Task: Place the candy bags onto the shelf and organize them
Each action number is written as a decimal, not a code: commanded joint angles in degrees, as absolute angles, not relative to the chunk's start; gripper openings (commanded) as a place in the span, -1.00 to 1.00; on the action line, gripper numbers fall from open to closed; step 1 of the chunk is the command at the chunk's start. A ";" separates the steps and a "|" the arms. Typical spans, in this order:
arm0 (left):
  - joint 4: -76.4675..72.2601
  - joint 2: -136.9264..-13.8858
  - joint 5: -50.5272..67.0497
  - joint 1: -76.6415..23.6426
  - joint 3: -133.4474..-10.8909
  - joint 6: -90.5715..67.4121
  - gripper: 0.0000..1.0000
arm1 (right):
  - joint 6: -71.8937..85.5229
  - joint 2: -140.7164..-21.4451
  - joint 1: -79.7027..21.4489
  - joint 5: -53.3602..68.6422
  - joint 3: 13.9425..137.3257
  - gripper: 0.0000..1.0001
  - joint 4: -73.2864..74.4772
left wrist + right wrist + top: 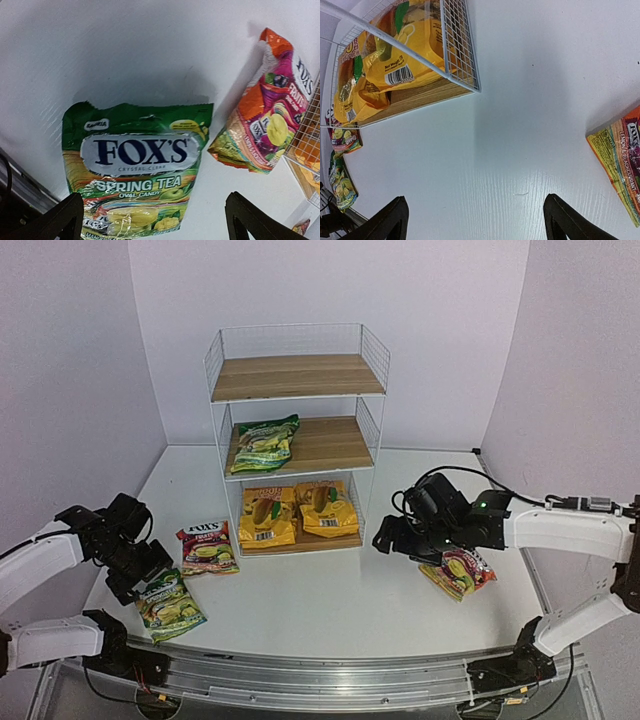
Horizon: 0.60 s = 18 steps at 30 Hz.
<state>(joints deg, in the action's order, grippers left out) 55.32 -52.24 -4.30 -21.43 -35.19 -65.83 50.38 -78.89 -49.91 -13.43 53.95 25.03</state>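
Note:
The shelf (296,377) stands at the back middle. Two yellow-orange bags (267,515) (328,508) lie on its bottom board, and a green bag (264,443) lies on the middle board. A second green bag (170,604) lies flat on the table at front left, with a red/pink bag (207,547) beyond it. My left gripper (135,580) is open and empty above this green bag (135,165). Another red/pink bag (458,572) lies at the right. My right gripper (392,538) is open and empty over bare table (500,165) between shelf and that bag (620,160).
White walls close in the table on three sides. A metal rail (320,680) runs along the near edge. The shelf's wire side (460,45) is close to my right gripper. The top board of the shelf holds nothing.

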 commanded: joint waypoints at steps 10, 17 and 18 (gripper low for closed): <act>57.61 -52.62 -1.44 -21.69 -33.82 -74.28 0.87 | 52.40 -77.93 -50.06 -13.33 52.50 0.81 24.86; 48.04 -52.11 1.43 -23.11 -24.26 -77.28 0.85 | 51.46 -74.62 -50.02 -16.22 51.03 0.81 24.87; 47.39 -51.03 0.86 -23.11 -23.55 -77.34 0.83 | 51.36 -73.92 -50.04 -16.93 50.63 0.81 24.87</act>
<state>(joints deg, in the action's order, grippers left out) 51.06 -53.09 1.39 -22.65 -26.33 -74.98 51.46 -78.04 -49.91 -13.77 51.71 24.91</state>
